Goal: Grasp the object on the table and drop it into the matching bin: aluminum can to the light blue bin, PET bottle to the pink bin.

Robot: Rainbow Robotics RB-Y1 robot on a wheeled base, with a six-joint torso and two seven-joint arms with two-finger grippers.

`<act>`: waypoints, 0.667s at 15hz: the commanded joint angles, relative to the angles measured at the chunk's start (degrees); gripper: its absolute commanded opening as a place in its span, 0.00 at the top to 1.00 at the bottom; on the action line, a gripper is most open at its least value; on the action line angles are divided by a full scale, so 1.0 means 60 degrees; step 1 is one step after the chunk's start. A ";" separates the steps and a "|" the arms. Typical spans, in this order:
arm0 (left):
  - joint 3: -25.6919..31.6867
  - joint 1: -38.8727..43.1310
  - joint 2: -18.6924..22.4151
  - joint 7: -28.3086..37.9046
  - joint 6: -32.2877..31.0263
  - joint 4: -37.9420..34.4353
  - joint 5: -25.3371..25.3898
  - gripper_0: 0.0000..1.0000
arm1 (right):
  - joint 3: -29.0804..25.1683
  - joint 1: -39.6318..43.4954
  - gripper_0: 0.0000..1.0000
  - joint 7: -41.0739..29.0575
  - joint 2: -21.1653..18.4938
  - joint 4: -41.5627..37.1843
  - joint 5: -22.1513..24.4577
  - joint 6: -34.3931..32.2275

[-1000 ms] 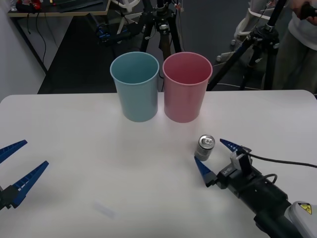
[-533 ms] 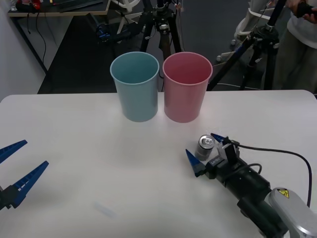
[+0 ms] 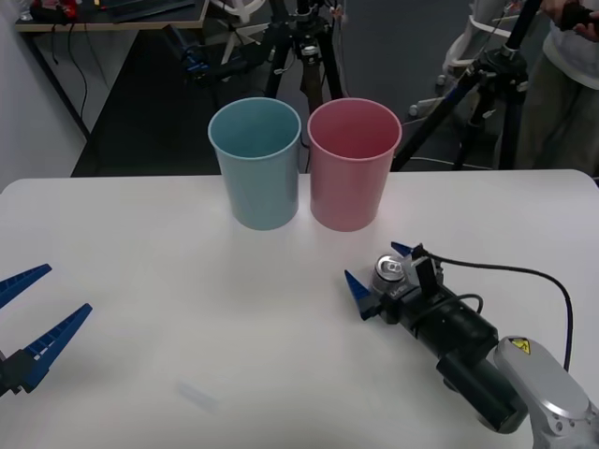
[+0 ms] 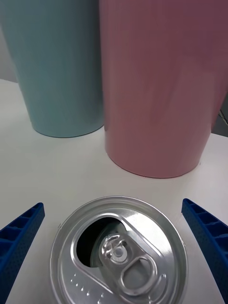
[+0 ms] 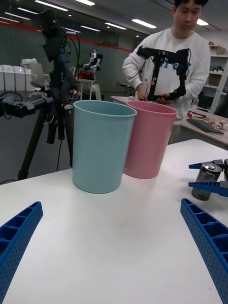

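claw straddles the can, grip not yet made

the small silver-topped aluminium can (image 3: 388, 274) stands upright on the white table (image 3: 187, 281), just in front of the tall pink plastic bin (image 3: 353, 164). the right claw (image 3: 379, 267) is spread wide, one blue finger on either side of it. next it should clench, lift, and carry to the tall pale blue bin (image 3: 255, 164). the left claw (image 3: 33, 313) idles released at the table's left edge.

Beyond the white tabletop lies a dark floor (image 3: 140, 103) crowded with black tripods (image 3: 301, 51) – cables trail near a desk (image 3: 112, 21). Ceiling strip lights (image 5: 142, 22) glow over a dim hall – a red stripe crosses its far wall (image 5: 19, 52).
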 commanded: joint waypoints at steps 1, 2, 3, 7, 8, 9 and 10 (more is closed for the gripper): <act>0.0000 0.0000 0.0000 0.0000 0.0000 0.0000 0.0000 0.00 | -0.0097 0.0000 0.87 -0.0012 -0.0041 0.0000 -0.0042 -0.0176; 0.0000 0.0000 0.0000 0.0000 0.0000 0.0000 0.0000 0.00 | -0.0097 0.0000 1.00 -0.0026 -0.0070 0.0000 -0.0057 -0.0176; 0.0000 0.0000 0.0000 0.0000 0.0000 0.0000 0.0000 0.00 | -0.0097 0.0000 1.00 -0.0026 -0.0085 0.0000 -0.0072 -0.0176; 0.0000 0.0000 0.0000 0.0000 0.0000 0.0000 0.0000 0.00 | -0.0111 0.0000 1.00 -0.0041 -0.0100 0.0000 -0.0130 -0.0264; 0.0000 0.0000 0.0000 0.0000 0.0000 0.0000 0.0000 0.00 | -0.0126 0.0000 1.00 -0.0041 -0.0100 0.0000 -0.0130 -0.0264; 0.0000 0.0000 0.0000 0.0000 0.0000 0.0000 0.0000 0.00 | -0.0126 0.0000 1.00 -0.0041 -0.0114 0.0000 -0.0130 -0.0278; 0.0000 0.0000 0.0000 0.0000 0.0000 0.0000 0.0000 0.00 | -0.0126 0.0000 1.00 -0.0056 -0.0100 0.0000 -0.0130 -0.0278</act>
